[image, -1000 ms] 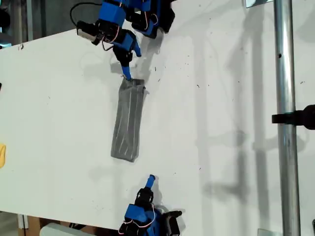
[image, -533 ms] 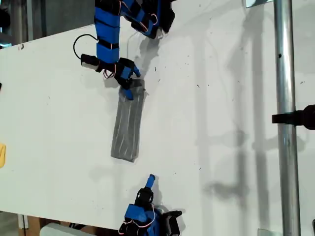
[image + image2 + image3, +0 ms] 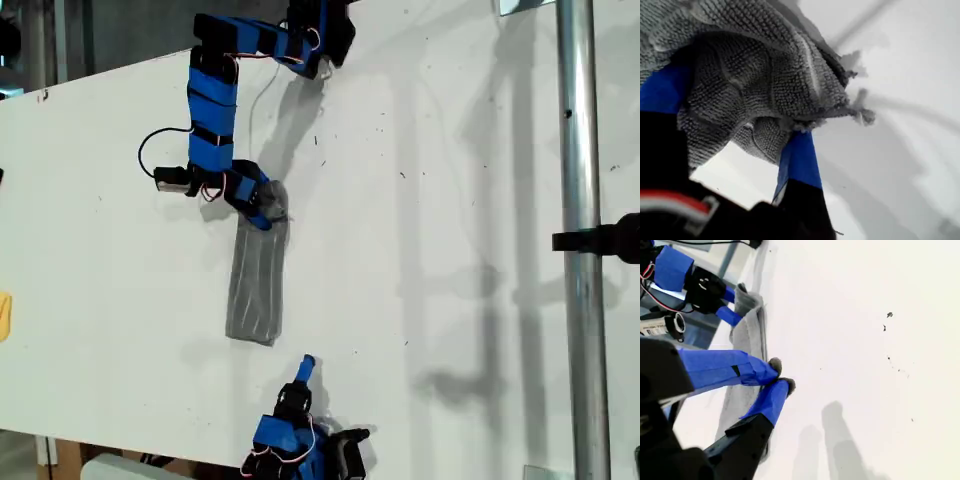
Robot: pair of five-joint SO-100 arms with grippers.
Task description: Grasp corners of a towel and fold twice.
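Now my first gripper (image 3: 740,145), closing on the end of the thin grey ribbed towel (image 3: 257,280) nearest the first arm's base, sits further along the cloth than a second ago, when its blue tip only touched that edge; the strip has shortened and its near end is bunched and lifted. That suggests the second fold is still being prepared, the near end being grasped but not yet carried toward the far end of the towel, which lies flat on the white matte table (image 3: 450,250). In the first wrist view the fabric is a looped, knobbly microfibre with frayed threads at one corner, draped in soft folds over the blue-taped fingers (image 3: 799,160). My second gripper (image 3: 774,374) hovers just beyond the towel's far end, jaws nearly together and empty. A small yellow object (image 3: 4,316) lies well apart from the towel, at the table's edge.
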